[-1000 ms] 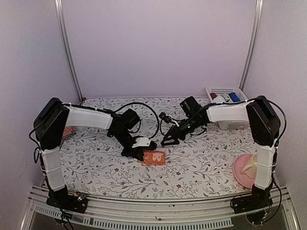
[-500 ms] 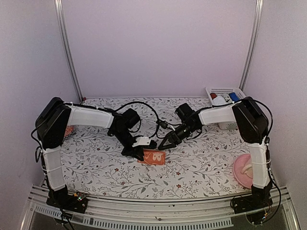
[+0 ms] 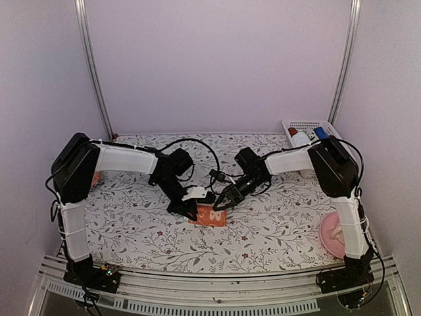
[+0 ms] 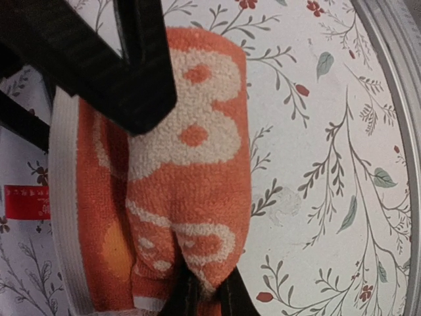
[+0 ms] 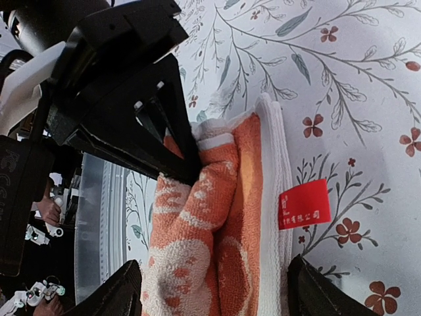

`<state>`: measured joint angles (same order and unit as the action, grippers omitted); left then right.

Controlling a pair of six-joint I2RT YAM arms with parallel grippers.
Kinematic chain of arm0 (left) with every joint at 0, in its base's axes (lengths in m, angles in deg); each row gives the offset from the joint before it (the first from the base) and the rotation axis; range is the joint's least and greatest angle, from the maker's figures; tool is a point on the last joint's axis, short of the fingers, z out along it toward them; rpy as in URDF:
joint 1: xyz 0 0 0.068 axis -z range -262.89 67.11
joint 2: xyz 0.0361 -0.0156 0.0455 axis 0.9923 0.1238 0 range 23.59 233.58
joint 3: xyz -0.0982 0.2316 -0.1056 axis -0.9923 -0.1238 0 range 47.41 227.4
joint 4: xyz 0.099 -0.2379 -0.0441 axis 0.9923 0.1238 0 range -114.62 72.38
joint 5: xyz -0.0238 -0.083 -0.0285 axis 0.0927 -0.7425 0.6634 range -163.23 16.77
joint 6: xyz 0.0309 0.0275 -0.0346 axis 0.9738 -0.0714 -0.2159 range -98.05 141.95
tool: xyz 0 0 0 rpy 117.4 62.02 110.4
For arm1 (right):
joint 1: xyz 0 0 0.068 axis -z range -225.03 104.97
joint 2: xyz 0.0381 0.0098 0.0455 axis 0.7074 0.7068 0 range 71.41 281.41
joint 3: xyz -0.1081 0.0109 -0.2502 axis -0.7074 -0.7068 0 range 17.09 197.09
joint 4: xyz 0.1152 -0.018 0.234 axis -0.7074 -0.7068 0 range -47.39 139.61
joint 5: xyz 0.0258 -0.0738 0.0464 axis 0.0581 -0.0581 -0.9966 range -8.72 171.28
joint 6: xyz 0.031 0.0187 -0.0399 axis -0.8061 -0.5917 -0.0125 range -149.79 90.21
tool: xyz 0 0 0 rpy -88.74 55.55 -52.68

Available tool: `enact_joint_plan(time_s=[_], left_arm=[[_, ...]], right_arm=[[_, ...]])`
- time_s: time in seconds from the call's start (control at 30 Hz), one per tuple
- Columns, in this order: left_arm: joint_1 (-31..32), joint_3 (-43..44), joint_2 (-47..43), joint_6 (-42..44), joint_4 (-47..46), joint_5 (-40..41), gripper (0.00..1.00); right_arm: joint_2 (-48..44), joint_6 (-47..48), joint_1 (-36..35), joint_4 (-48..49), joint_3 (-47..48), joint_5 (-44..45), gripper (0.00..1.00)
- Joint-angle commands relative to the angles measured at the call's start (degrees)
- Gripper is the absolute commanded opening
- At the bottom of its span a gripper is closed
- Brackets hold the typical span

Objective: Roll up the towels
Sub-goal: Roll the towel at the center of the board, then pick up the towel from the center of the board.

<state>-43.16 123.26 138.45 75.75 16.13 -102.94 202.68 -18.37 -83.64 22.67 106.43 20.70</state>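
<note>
In the left claw (image 3: 192,210), pinched tight, lies the orange towel (image 3: 212,216).

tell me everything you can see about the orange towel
The orange towel is fluffy terry cloth, orange-red with white cartoon prints, a white edge band and a small red tag. It lies partly rolled into a thick bundle on the floral tablecloth. The left end effector is shut on its rolled fold; the open right end effector straddles it, contact unclear.

Plain lilac walls (image 3: 217,66), floral tabletop (image 3: 276,224)
</note>
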Motion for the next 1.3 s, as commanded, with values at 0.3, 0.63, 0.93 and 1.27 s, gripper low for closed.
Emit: enact_joint_plan(time_s=[0.3, 0.63, 0.93, 1.27], left_arm=[[-3.39, 5.37, 7.45, -2.48, 6.50, 0.69, 0.00], [-6.12, 10.74, 10.69, -3.63, 10.85, -2.83, 0.00], [-7.85, 15.27, 13.58, -5.70, 13.21, -5.17, 0.00], [-9.03, 17.75, 14.83, -8.33, 13.49, -6.07, 0.00]], right_arm=[[2.24, 1.40, -3.11, -2.22, 2.51, -5.07, 0.72], [2.42, 3.29, -3.58, -4.87, 3.10, -3.95, 0.66], [3.78, 5.33, -4.62, -7.72, 4.71, -2.76, 0.60], [6.29, 6.16, -5.04, -10.08, 5.89, 0.08, 0.52]])
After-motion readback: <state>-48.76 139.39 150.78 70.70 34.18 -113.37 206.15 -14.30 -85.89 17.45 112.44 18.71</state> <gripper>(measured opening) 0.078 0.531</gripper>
